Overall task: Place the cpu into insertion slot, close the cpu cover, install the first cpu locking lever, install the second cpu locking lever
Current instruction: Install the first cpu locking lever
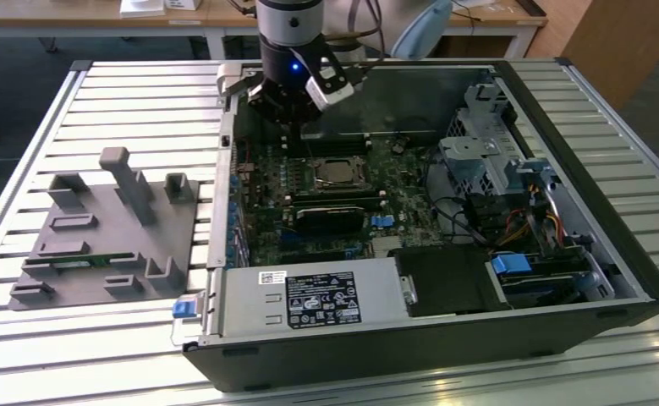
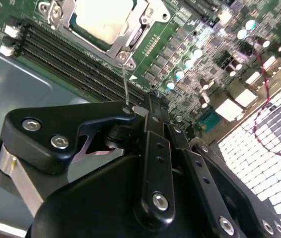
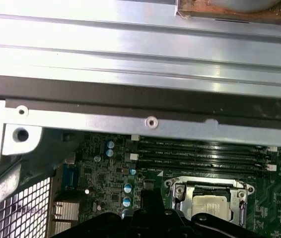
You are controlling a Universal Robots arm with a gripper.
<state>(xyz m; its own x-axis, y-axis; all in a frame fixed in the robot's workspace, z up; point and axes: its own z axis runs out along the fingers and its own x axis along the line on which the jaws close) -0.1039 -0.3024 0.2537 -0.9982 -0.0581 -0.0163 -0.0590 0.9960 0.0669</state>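
The cpu [image 1: 335, 173] lies seated in the socket on the green motherboard [image 1: 306, 237], its silvery top also in both wrist views [image 2: 101, 17] [image 3: 211, 204]. The silver cpu cover [image 2: 130, 37] [image 3: 179, 194] lies flat around the chip. One thin wire locking lever [image 2: 125, 82] stands up from the socket's corner, and its free end reaches the side of my gripper [image 2: 153, 99]. The black fingers are pressed together with nothing between them. In the exterior view my gripper [image 1: 298, 127] hangs over the board just beyond the socket, near the case's far wall.
The open black computer case [image 1: 600, 211] lies on a slatted metal table [image 1: 137, 93]. Memory slots [image 2: 71, 59] run beside the socket. A power supply [image 1: 306, 298], drive cage [image 1: 476, 156] and cables [image 1: 498, 224] fill the case. A grey fixture [image 1: 109, 237] stands at the exterior view's left.
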